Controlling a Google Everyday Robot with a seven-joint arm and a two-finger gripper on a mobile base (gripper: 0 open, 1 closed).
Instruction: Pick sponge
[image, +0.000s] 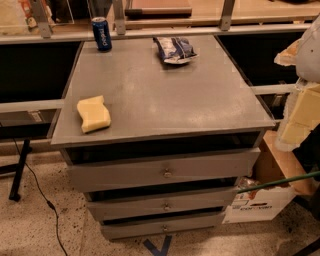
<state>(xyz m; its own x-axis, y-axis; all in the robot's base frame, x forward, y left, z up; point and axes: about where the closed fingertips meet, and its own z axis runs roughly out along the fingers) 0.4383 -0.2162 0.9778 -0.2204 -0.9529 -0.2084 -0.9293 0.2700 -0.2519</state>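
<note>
Sponge (93, 114) at the lower left of the counter (165, 95), end effector (299, 120) at the frame's right edge.
The pale yellow sponge lies flat by the counter's left front corner, well apart from the end effector, which hangs beyond the counter's right side; whether it is released or clenched cannot be told. The counter's grey top stretches between them. A blue can (102, 34) stands upper left, a snack bag (174, 49) upper middle.

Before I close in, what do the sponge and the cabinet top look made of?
Sponge: pale yellow soft foam, matte, rounded wavy sides. Cabinet top: grey, probably painted metal or laminate; dull sheen, thin edge. Gripper hangs off the cabinet's right edge, apart from both.
</note>
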